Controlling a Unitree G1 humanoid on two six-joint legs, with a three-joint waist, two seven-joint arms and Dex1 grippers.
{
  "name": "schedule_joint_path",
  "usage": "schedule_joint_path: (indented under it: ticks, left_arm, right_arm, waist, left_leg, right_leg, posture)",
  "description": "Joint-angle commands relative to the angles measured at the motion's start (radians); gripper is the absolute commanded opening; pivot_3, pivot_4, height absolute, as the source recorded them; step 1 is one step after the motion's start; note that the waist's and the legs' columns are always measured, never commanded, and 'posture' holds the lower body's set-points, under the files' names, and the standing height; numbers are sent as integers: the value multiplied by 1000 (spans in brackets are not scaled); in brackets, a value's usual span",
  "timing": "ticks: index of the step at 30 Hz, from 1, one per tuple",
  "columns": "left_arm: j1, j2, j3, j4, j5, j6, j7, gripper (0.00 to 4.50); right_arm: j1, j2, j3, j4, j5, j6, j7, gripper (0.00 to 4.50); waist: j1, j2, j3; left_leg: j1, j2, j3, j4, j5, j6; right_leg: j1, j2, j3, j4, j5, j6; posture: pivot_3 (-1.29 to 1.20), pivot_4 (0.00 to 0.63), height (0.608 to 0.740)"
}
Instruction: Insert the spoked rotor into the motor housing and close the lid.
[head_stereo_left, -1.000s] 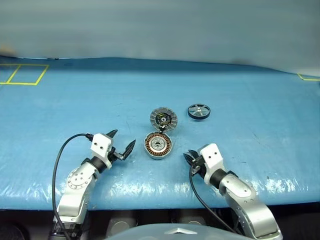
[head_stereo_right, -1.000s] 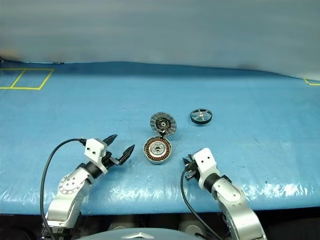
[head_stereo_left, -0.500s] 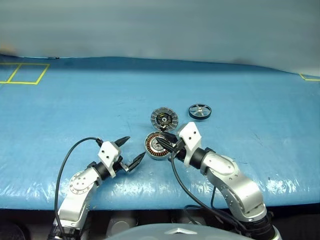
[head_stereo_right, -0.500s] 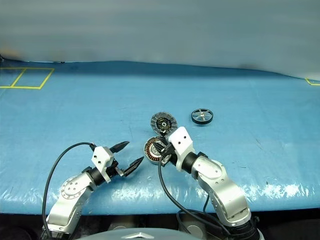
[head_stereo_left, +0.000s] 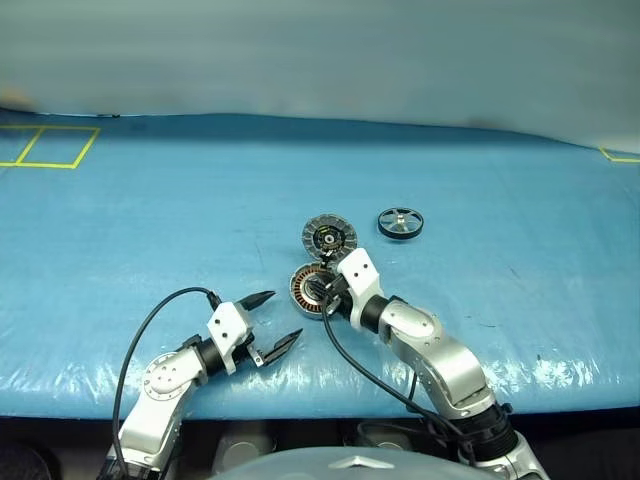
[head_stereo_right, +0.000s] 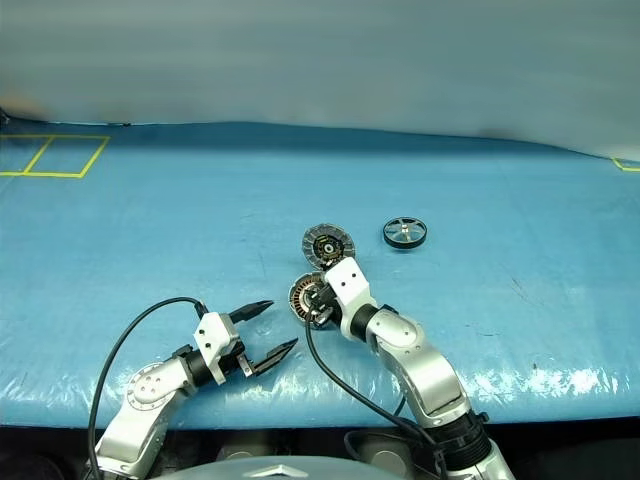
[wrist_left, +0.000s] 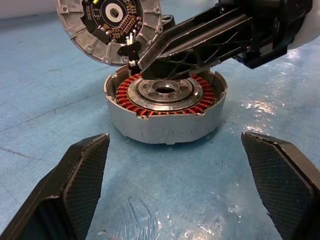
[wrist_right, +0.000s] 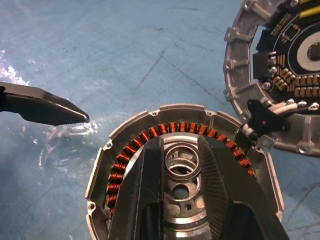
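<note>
The motor housing (wrist_left: 165, 107), a silver cup with copper windings, lies on the blue table. Its lid (head_stereo_left: 329, 237) stands tilted open at the far edge, joined to it. The spoked rotor (head_stereo_left: 400, 222) lies apart, farther back to the right. My right gripper (wrist_right: 180, 150) hovers over the housing's hub, its fingers (wrist_right: 145, 190) only narrowly apart and holding a small metal ring between them. My left gripper (head_stereo_left: 283, 316) is wide open, nearer the table's front edge, left of the housing and pointing at it. One left fingertip (wrist_right: 45, 107) shows in the right wrist view.
The blue table (head_stereo_left: 150, 220) has yellow tape marks (head_stereo_left: 45, 147) at the far left and a yellow mark (head_stereo_left: 615, 153) at the far right. Black cables (head_stereo_left: 135, 340) trail from both wrists near the front edge.
My right arm has swung left from the front edge to above the housing. My left gripper has pulled back toward the front edge and turned right to face the housing.
</note>
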Motion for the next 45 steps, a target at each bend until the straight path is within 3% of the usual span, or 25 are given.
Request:
schedule_joint_path:
  ticks: [1,19,28,43,44,45]
  left_arm:
    - [4,-1,-5,-4,-8,-30,-9,4500]
    - [-9,-1,-3,41,-10,-48,-13,4500]
    - [-8,-6,4,47,-17,-50,-10,4500]
    - [-17,-9,4,57,-14,-50,-8,4500]
    - [-17,-9,4,56,-13,-50,-8,4500]
    - [-17,-10,4,56,-14,-50,-7,4500]
  right_arm:
    - [9,0,-4,-24,3,-23,8,655]
    - [48,38,-35,-26,14,-33,-16,655]
    - [45,39,-57,-175,84,39,-4,655]
    - [37,49,-18,28,0,-70,-28,655]
    - [37,51,-19,27,1,-70,-26,1384]
    - [38,52,-19,22,3,-66,-23,1638]
  waist:
    - [0,0,0]
    - [0,0,0]
    - [0,0,0]
    - [-1,0,0]
    - [-1,0,0]
    - [-1,0,0]
  left_leg:
    - [0,0,0,0,0,0]
    - [1,0,0,0,0,0]
    - [0,1,0,0,0,0]
    - [1,0,1,0,0,0]
    - [1,0,0,0,0,0]
    - [1,0,0,0,0,0]
  right_leg:
    - [0,0,0,0,0,0]
    - [1,0,0,0,0,0]
    - [0,0,0,1,0,0]
    - [1,0,0,1,0,0]
    - [1,0,0,1,0,0]
    - [1,0,0,1,0,0]
  posture:
    - [0,150,740]
    - [0,150,740]
    - [0,150,740]
    - [0,150,740]
    - [0,150,740]
    - [0,150,740]
